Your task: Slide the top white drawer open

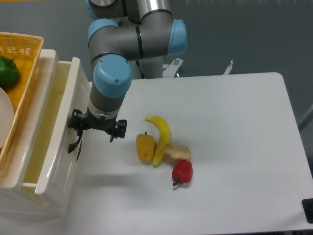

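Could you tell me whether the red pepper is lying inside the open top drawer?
No, the red pepper lies on the table beside the banana, outside the top drawer.

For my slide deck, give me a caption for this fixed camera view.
Robot gripper at the black handle of the partly open top white drawer, fruit on the table beside it.
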{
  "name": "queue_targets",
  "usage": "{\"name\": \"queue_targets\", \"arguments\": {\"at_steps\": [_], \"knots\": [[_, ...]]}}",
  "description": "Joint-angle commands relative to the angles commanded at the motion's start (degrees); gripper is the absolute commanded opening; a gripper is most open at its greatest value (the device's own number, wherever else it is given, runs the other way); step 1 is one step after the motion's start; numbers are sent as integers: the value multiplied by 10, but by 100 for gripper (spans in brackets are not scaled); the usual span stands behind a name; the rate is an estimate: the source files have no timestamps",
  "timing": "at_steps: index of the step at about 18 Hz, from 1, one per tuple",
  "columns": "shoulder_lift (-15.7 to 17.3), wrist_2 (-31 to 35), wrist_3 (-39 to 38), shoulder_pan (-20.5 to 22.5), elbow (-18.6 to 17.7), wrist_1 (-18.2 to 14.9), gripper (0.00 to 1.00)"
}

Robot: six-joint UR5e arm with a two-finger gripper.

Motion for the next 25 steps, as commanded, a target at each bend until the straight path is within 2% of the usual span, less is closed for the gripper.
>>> {"name": "queue_targets", "arguments": {"at_steps": [7, 25], "knots": [[0, 20, 25, 11, -1, -2, 100], [2, 20, 43, 63, 0, -6, 100]]}}
